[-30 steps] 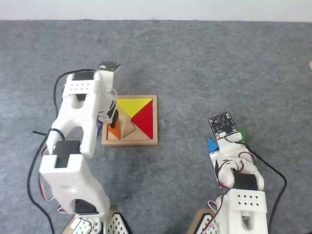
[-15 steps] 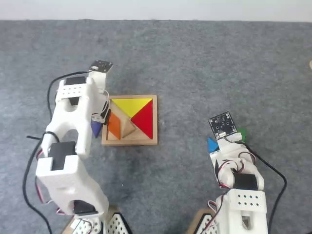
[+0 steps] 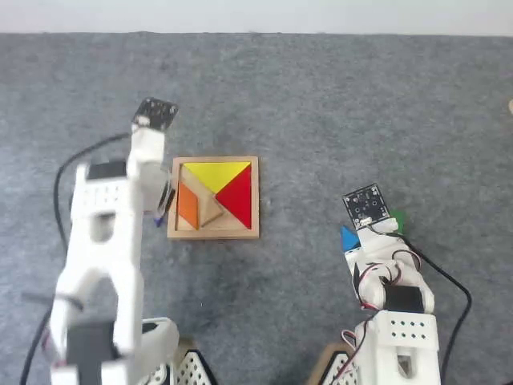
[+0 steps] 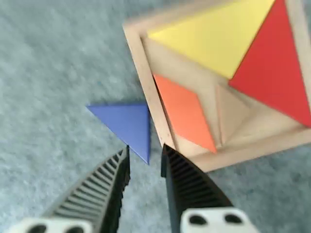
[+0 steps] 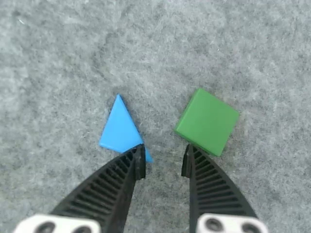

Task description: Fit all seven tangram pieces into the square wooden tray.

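**Three Pieces Short of a Full Tray**

From above: four pieces seated in the tray [image 3: 215, 234], three out on the mat [image 3: 321, 104].

From the left wrist: left gripper [image 4: 145, 160] empty, fingers a little apart. One corner of the dark blue triangle [image 4: 127, 127] between the tips, beside the tray wall, probably lined up for a pinch.

From the right wrist: right gripper [image 5: 164, 162] empty, fingers spread. Light blue triangle [image 5: 119, 131] at one tip, green square [image 5: 207, 120] just ahead of the other.
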Controlling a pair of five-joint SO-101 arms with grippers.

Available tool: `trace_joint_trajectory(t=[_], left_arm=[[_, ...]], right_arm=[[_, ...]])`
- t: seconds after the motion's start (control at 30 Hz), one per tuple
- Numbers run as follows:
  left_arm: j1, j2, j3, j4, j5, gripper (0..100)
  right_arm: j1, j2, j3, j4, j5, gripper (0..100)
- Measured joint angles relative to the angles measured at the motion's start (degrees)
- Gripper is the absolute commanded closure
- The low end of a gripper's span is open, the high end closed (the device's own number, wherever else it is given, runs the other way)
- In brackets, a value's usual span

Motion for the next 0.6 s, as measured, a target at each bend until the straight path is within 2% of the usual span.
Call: trace_joint_trajectory(t=[0.17,0.3,0.6], left_arm=[[4.31,-1.49,3.34,1.85,-1.23,90],[4.84,1.67,3.69,1.58,-2.20,90],[5.71,13.45,3.69,-6.68,-2.73,90]], right_arm=[[0.00,0.00,0.00,0.00,0.00,85.4],[0.00,0.00,0.00,0.00,0.00,85.4],[0.00,0.00,0.00,0.00,0.00,85.4]])
